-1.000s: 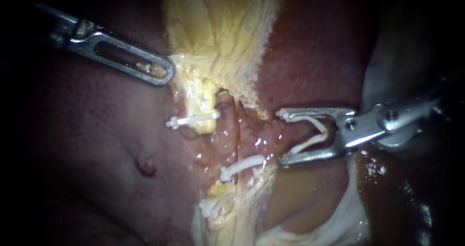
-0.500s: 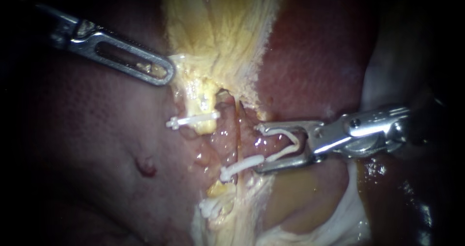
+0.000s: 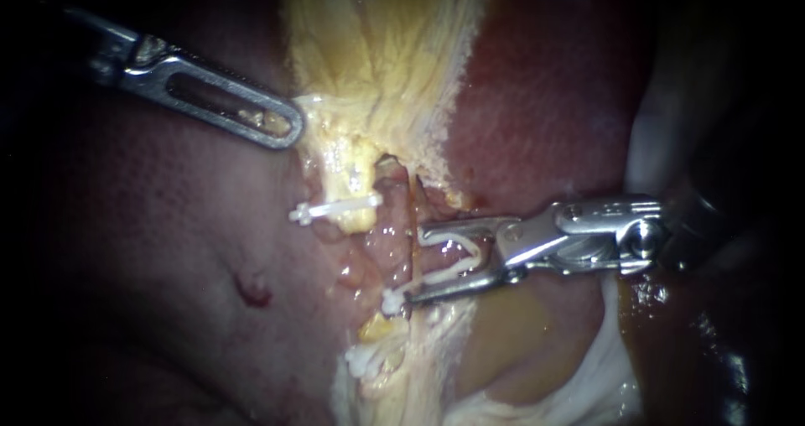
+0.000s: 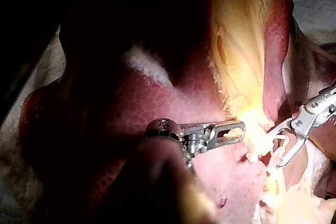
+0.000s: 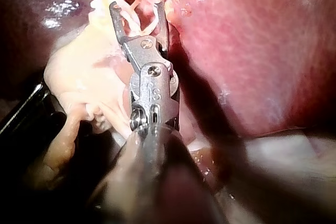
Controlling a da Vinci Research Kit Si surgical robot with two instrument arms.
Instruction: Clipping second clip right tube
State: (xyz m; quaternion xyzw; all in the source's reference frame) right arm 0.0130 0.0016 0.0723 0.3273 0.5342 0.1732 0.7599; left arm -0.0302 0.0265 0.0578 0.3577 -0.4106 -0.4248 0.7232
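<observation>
Currently | I am holding my right instrument (image 3: pixel 417 262) wide-jawed on a loaded clip (image 3: pixel 453 269) | right tube (image 3: pixel 411 208) is lying crosswise at the jaw tips (long axis square to mine) | seated clip (image 3: pixel 392 300) is sitting just beside.

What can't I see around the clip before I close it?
Endoscope view: whether the right tube lies fully inside the loaded clip; the right instrument overlaps it.
Endoscope view: the clip already on that tube, mostly under the lower jaw.
Right wrist view: the tube itself, lost among pale tissue.
</observation>
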